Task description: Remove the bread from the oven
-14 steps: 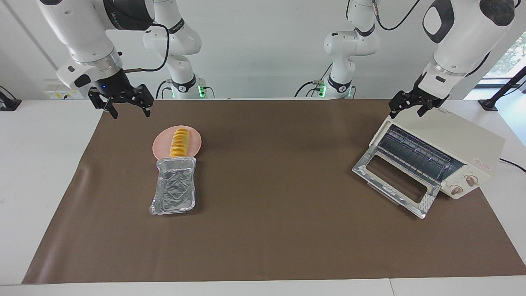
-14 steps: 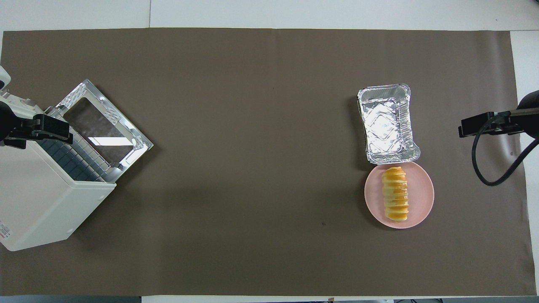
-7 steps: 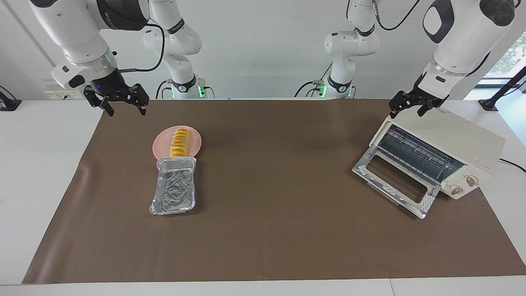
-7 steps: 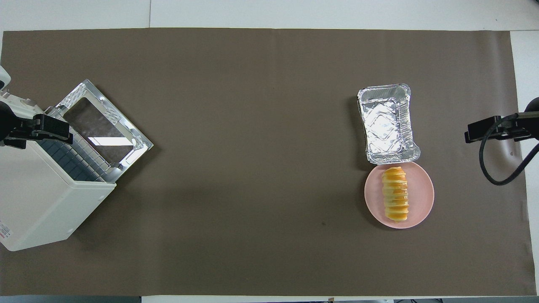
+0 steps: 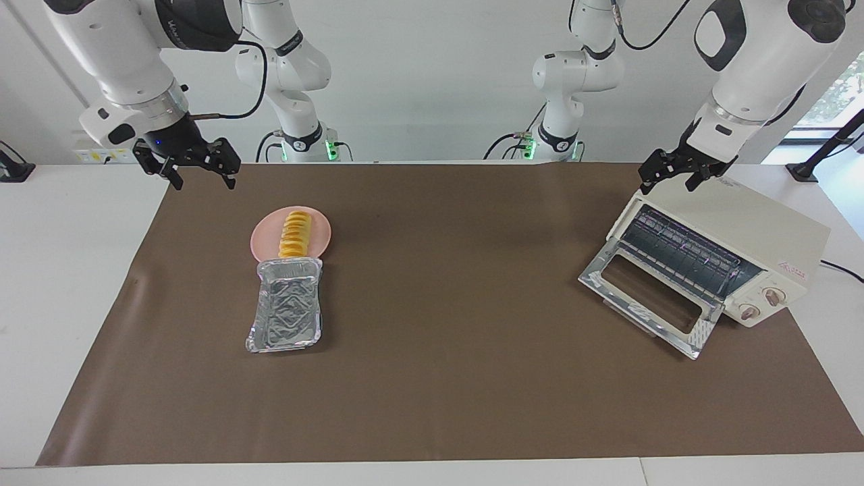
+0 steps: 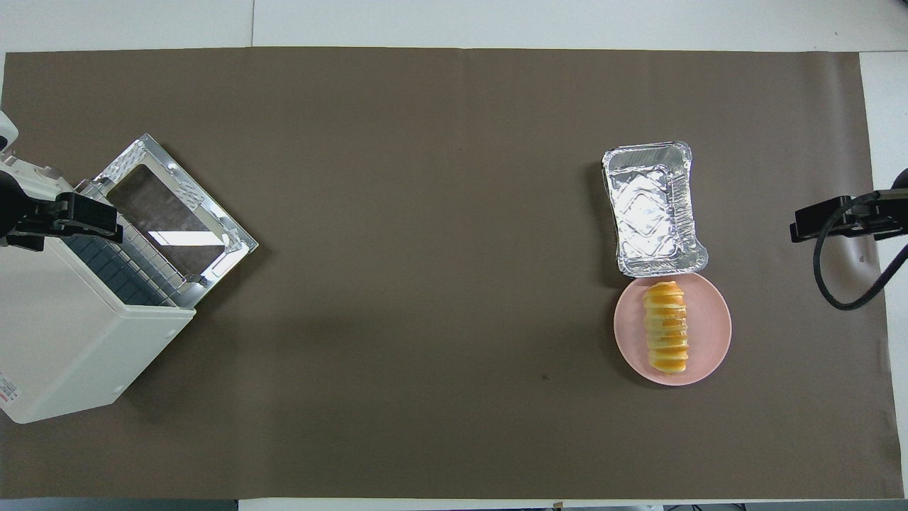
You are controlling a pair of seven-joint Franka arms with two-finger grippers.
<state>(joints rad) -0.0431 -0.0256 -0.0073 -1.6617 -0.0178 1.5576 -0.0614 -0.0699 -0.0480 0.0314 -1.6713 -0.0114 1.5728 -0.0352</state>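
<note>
Golden-orange bread (image 5: 294,234) lies lengthwise on the round pink plate (image 5: 321,229), toward the right arm's end of the table, so the task looks done. A crinkled foil tray (image 5: 286,314) sits empty, its short edge touching the plate's rim on the side farther from the robots. The cream-white toaster oven (image 5: 756,233) stands toward the left arm's end, its glass door (image 5: 649,295) dropped open and the wire rack (image 5: 682,253) bare.

The right gripper (image 5: 185,164) hangs over the table's edge beside the brown mat, fingers spread wide and holding nothing. The left gripper (image 5: 678,170) hovers just over the oven's top corner, also open and empty.

Little remains to spoil. The likeliest trouble is the left gripper dipping and knocking the oven's roof, which would shove the light oven across the mat. A careless sweep by the right arm could clip the foil tray and nudge the plate.

Compared with a second ago, the right gripper has drawn back a little, away from the plate toward the table's end. The left gripper, bread, tray and oven have not moved.
</note>
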